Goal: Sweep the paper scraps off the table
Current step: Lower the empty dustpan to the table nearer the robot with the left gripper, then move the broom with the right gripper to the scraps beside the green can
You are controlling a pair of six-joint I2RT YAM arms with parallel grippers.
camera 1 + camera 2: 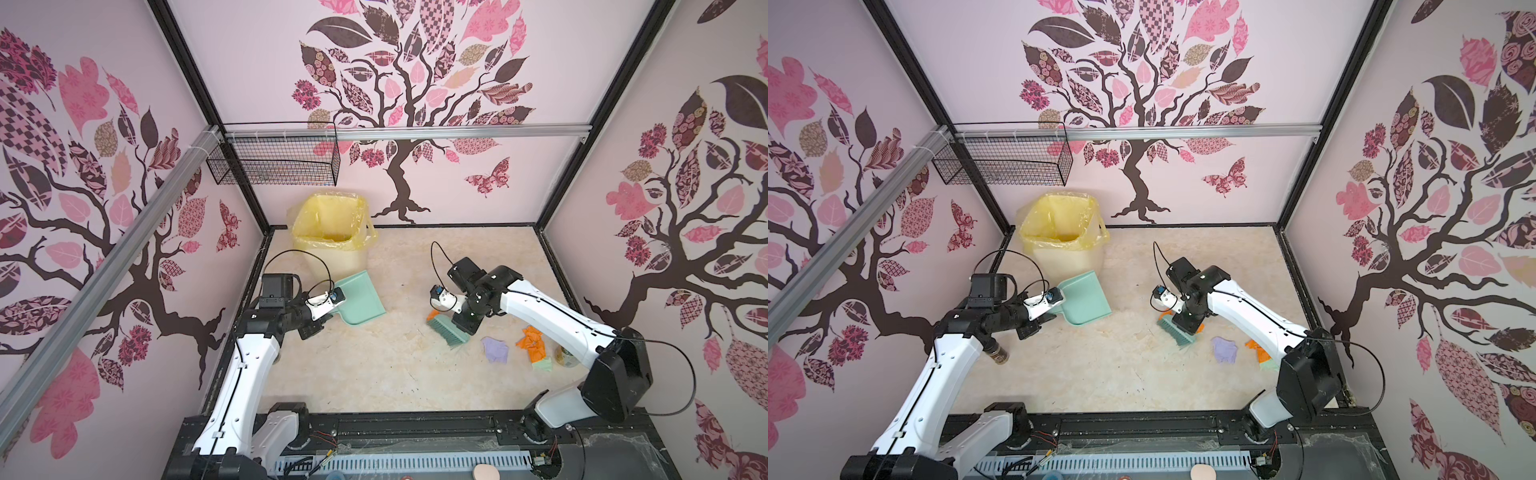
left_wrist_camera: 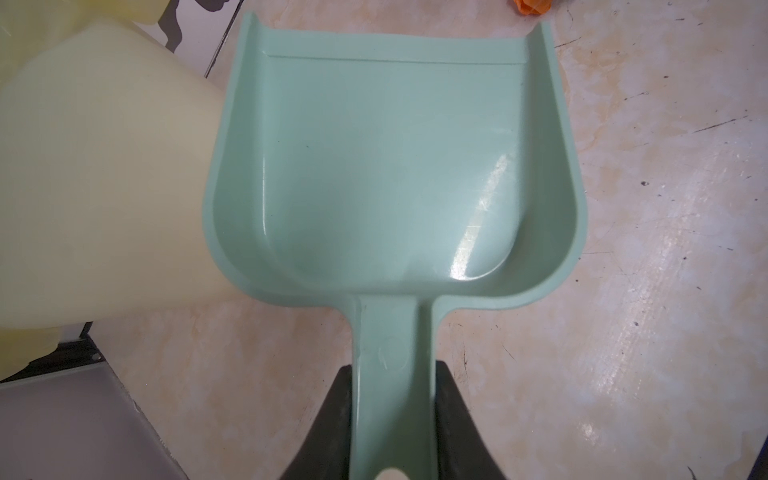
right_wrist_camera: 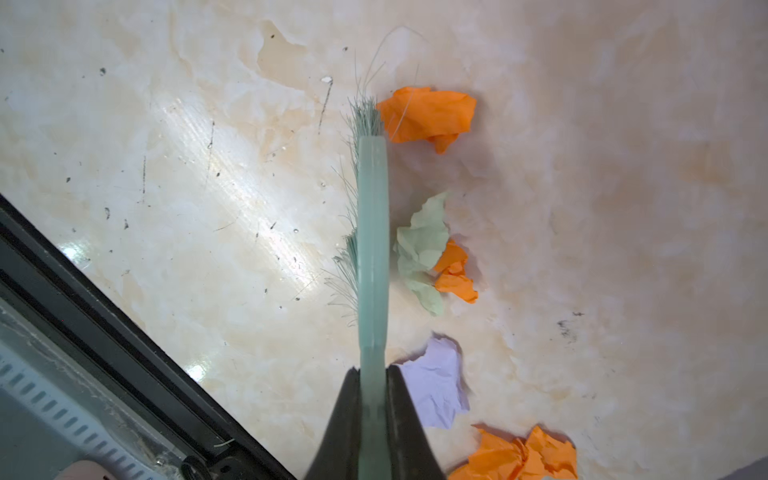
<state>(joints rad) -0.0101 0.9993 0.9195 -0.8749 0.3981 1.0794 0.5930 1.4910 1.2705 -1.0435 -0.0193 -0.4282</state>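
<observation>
My left tool [image 2: 392,368] gripped the dustpan [image 2: 374,166] just beside the bin [image 1: 332,249]. Well apart from the bin, my right tool [image 3: 373,370] gripped the brush [image 3: 372,208] beside paper scraps [image 3: 428,114] on the counter [image 3: 166,145].

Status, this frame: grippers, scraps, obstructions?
Left gripper shut on dustpan handle; dustpan empty, beside bin. Right gripper shut on brush, alongside paper scraps. Scraps on table, none collected. Nothing between brush and dustpan.
</observation>
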